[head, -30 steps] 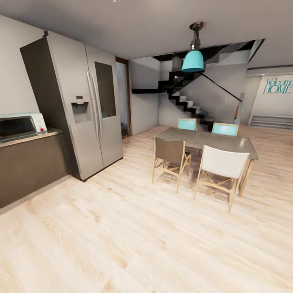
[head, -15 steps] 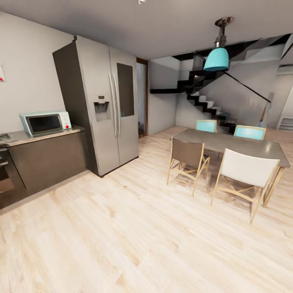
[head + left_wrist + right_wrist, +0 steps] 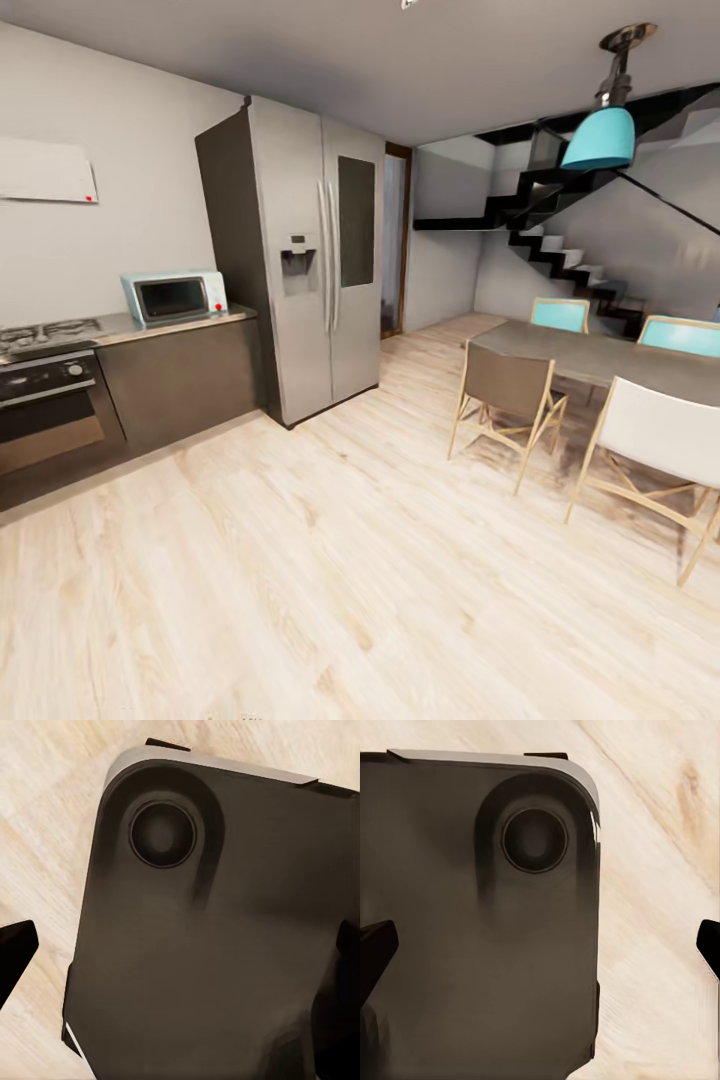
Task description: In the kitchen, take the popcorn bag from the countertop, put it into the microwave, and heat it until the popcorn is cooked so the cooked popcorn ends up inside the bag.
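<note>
Nearest, the pale wooden floor filled the lower part of the head view. In the left wrist view the left jaws' dark fingertips stood far apart at the two edges of the picture, spread, with nothing between them, above the dark base of the robot. In the right wrist view the right jaws were spread in the same way over the same dark body, with floor boards beside it.

Farther, at about 3 o'clock, a grey dining table stood with a brown chair, a white chair and two turquoise chairs around it. At 9 o'clock was the dark oven with the gas hob on top, and next to it the dark cabinets under the bench.

The microwave stood on this bench, door closed, just beside the tall steel fridge. I could not tell where the popcorn bag was.

At 1 o'clock, far behind, a black staircase went up, and a turquoise lamp hung from the ceiling.
</note>
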Available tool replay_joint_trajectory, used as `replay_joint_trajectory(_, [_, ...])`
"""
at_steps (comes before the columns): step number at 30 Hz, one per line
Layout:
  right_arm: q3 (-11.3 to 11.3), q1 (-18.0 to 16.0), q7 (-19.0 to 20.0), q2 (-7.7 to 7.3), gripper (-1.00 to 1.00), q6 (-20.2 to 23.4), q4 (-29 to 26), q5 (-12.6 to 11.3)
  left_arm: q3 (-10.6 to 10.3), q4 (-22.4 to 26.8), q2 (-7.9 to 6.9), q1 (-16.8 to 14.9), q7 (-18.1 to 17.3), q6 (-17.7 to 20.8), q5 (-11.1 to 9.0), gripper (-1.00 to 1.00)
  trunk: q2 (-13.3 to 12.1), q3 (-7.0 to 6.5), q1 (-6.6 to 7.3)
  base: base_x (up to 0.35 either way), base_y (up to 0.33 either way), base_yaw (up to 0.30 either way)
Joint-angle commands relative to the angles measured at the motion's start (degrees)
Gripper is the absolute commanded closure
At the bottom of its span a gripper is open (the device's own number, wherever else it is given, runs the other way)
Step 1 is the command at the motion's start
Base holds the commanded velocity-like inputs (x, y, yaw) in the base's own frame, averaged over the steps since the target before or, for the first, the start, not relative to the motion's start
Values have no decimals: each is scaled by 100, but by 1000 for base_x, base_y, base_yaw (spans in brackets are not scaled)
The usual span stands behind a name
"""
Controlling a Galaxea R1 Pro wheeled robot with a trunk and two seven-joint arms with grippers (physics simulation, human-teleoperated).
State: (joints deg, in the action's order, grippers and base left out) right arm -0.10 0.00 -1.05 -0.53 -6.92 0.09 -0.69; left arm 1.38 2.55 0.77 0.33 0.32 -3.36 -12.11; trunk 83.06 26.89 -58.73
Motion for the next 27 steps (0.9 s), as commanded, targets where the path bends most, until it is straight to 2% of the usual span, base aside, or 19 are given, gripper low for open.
replay_joint_trajectory(1, [1, 0, -9, -1, -100, -20, 1, -9, 11, 8, 2, 3, 3, -6, -29, -100, 2, 4, 0, 0, 0, 280])
replay_joint_trajectory(23, [1, 0, -9, -7, -100, -20, 3, -8, 2, 8, 2, 3, 3, 2, -29, -100, 2, 4, 0, 0, 0, 279])
replay_joint_trajectory(27, [-7, 0, -3, -9, -100, -12, 2, -10, 0, 8, 2, 3, 3, 2, -29, -100, 2, 5, 0, 0, 0, 56])
